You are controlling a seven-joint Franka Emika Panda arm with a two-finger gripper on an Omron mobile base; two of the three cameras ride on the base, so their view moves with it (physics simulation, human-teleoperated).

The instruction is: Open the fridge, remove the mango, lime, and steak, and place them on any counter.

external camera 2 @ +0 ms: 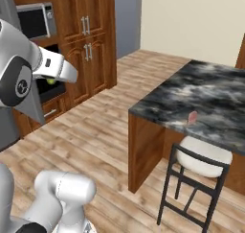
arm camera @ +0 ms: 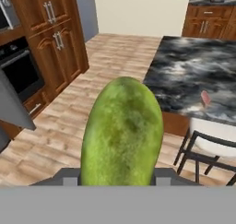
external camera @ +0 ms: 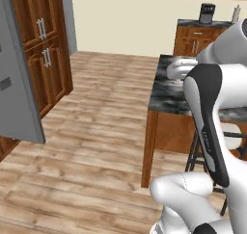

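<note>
The gripper (arm camera: 120, 181) pinches the mango (arm camera: 122, 133) between its jaws. In the hand view the yellow-green fruit stands up big and close, above the wooden floor (arm camera: 92, 85). In the right base view the mango (external camera 2: 50, 81) peeks out under the white arm, up in the air, well apart from the counter (external camera 2: 215, 90). A small pink steak (external camera 2: 192, 116) lies on the dark marbled counter, near its edge. A stool (external camera 2: 198, 162) with a white seat stands just beside the counter. The grey fridge door (external camera: 17, 74) stands open.
</note>
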